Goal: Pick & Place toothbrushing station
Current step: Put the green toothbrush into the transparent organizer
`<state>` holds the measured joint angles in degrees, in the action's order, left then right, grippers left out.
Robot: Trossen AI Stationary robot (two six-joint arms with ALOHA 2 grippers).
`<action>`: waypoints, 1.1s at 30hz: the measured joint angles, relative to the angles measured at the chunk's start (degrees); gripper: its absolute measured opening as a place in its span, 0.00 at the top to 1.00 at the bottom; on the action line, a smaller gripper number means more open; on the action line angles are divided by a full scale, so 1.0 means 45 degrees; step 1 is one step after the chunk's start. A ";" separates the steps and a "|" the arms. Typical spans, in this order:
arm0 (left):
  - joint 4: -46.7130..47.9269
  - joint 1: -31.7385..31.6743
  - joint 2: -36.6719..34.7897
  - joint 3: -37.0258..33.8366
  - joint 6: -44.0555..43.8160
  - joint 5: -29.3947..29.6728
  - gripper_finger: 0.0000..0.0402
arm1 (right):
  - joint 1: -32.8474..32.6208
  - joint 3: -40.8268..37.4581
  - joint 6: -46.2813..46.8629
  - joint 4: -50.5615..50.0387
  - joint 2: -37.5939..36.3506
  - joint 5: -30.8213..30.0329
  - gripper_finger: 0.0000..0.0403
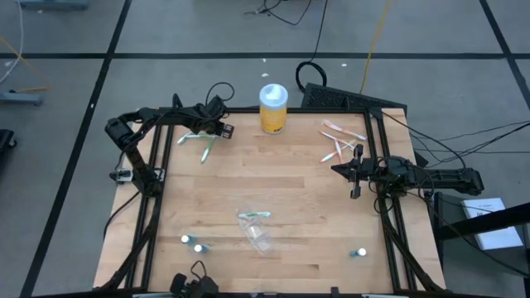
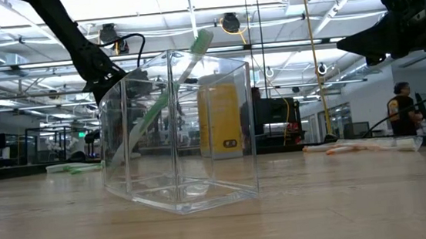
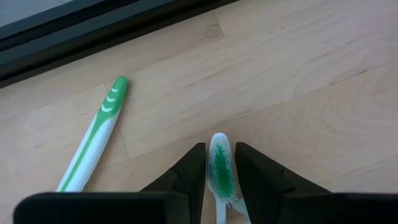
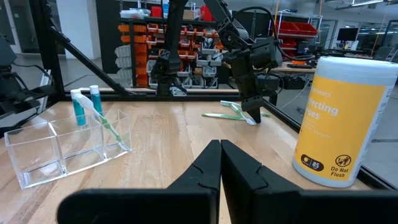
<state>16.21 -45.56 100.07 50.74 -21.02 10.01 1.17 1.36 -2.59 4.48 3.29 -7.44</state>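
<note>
My left gripper (image 3: 220, 180) is down at the table's far left corner, fingers closed in around the bristled head of a green-and-white toothbrush (image 3: 221, 171) lying on the wood; the left wrist view shows both fingertips hard against the sides of that head. A second green toothbrush (image 3: 93, 140) lies just beside it, apart from the fingers, near the table's black edge rail (image 3: 93, 31). The toothbrushing station (image 1: 258, 232), a clear box with a divider, sits near the front centre of the table, well apart from both arms. One green toothbrush (image 2: 167, 85) already leans inside it, head poking above the rim. My right gripper (image 1: 356, 171) hovers over the right side of the table with its fingers clenched together on nothing, as the right wrist view confirms. The yellow wipes canister (image 1: 273, 108) with the white lid stands at the far edge, centre. A scatter of pale pinkish toothbrushes (image 1: 341, 141) lies at the far right, near the right gripper. Two small teal tubes (image 4: 85, 106) stand beyond the station in the right wrist view.
</note>
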 joint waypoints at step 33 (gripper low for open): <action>0.0032 0.0257 0.0010 0.0000 -0.0053 0.0594 0.77 | 0.0000 0.0002 0.0000 -0.0002 -0.0004 0.0000 0.99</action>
<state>16.35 -44.40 100.12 50.74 -21.26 12.69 1.17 1.37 -2.59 4.47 3.27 -7.44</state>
